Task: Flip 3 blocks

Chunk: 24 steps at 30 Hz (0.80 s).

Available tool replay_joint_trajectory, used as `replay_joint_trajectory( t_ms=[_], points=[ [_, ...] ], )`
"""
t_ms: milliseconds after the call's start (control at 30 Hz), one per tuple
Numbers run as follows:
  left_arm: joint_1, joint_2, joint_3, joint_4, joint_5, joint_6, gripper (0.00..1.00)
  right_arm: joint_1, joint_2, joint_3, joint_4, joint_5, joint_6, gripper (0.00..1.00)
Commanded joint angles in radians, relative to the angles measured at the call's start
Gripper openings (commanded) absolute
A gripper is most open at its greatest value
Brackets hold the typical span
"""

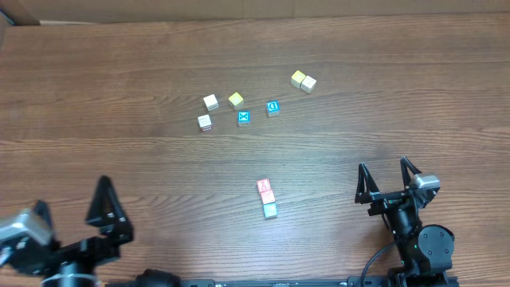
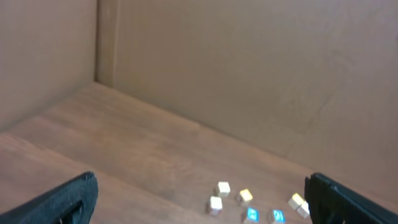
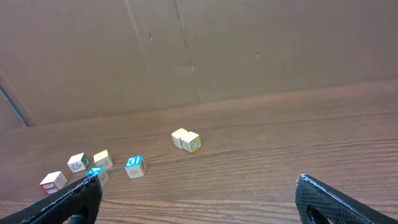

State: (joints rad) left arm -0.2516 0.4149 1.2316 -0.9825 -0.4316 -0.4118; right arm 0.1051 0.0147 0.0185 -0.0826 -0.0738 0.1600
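Three small blocks stand in a short column at the table's front middle: a red-faced block (image 1: 264, 186), a second red-faced block (image 1: 267, 197) touching it, and a teal-faced block (image 1: 270, 210) nearest the front edge. Neither wrist view shows them. My left gripper (image 1: 72, 209) (image 2: 200, 183) is at the front left, far from the column, open and holding nothing. Over at the front right, my right gripper (image 1: 386, 179) (image 3: 198, 186) is also open and holds nothing, well to the right of the column.
Farther back lie loose cubes: two white cubes (image 1: 210, 101) (image 1: 205, 122), a yellow cube (image 1: 236, 100), a blue X cube (image 1: 244, 118), a blue D cube (image 1: 272, 108) (image 3: 134, 166), and a touching yellow and cream pair (image 1: 303, 80) (image 3: 186, 140). A cardboard wall (image 2: 249, 74) backs the table.
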Motion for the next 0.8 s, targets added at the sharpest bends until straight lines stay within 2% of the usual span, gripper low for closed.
replay_joint_trajectory(
  t_ms=[0,333,467,767],
  points=[
    [0.023,-0.091,-0.179,0.106,0.069,-0.003,1.0,-0.002,-0.012,-0.011,0.005,0.002,-0.004,1.0],
    [0.103,-0.253,-0.655,0.6,0.246,-0.003,1.0,-0.002,-0.012,-0.011,0.005,0.002,-0.004,1.0],
    [0.109,-0.3,-0.787,0.755,0.249,-0.003,1.0,-0.002,-0.012,-0.011,0.005,0.002,-0.004,1.0],
    [0.109,-0.395,-1.009,0.967,0.249,-0.003,1.0,-0.002,-0.012,-0.011,0.005,0.002,-0.004,1.0]
  ],
)
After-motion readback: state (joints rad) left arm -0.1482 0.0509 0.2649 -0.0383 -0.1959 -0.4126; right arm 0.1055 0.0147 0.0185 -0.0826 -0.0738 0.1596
